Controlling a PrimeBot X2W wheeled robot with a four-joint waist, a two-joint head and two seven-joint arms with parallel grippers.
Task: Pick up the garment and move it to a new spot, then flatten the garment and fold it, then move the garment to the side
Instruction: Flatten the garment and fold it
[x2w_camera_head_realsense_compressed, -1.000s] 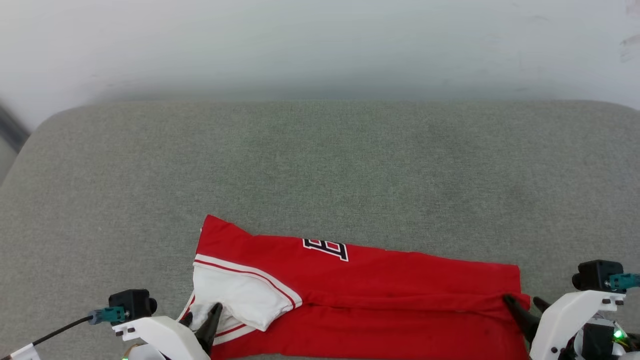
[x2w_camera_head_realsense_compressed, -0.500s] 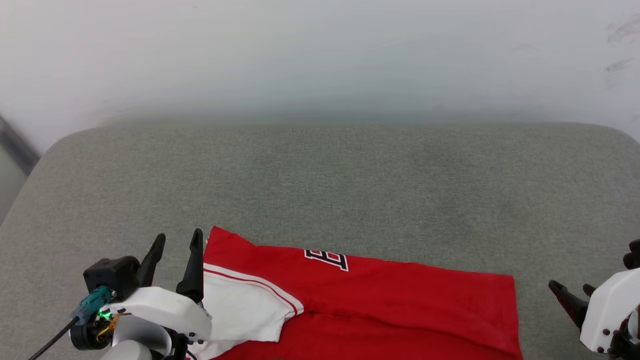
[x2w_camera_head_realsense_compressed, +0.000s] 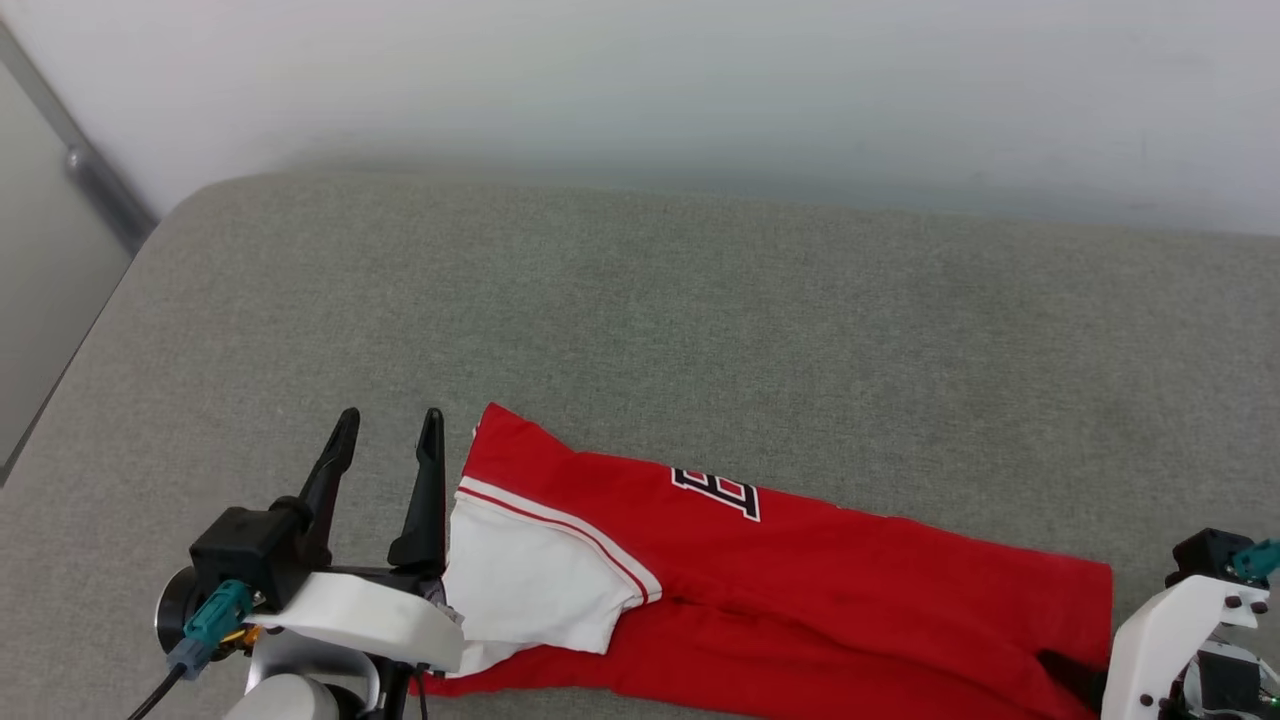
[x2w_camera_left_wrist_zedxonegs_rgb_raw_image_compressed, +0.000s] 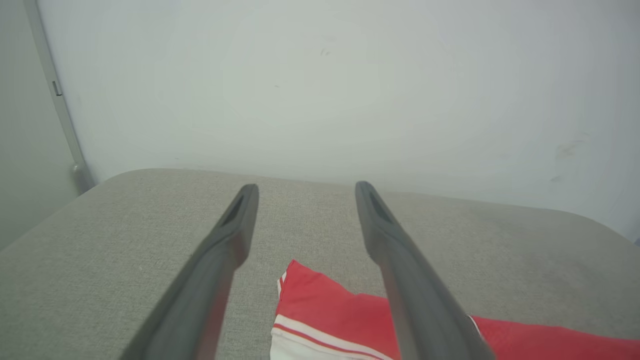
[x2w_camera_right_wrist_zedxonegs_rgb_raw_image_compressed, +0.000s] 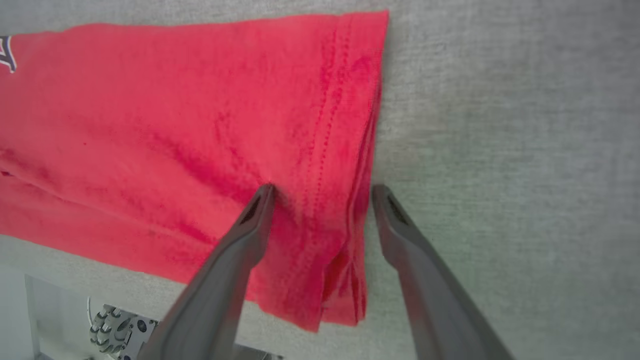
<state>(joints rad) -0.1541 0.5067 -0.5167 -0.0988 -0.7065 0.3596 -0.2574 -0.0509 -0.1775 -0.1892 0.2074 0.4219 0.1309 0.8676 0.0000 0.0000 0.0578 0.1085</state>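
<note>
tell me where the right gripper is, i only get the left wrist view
observer: the right gripper is open over the shirt's hem end, one finger over the red cloth, the other over the grey cushion beside it.
operator: holding anything
observer: no, the hem lies loose between the open fingers, ungripped.
operator: how's the shirt lying overall
observer: as a long folded strip along the cushion's near edge, white sleeve at the end by the left gripper.
</note>
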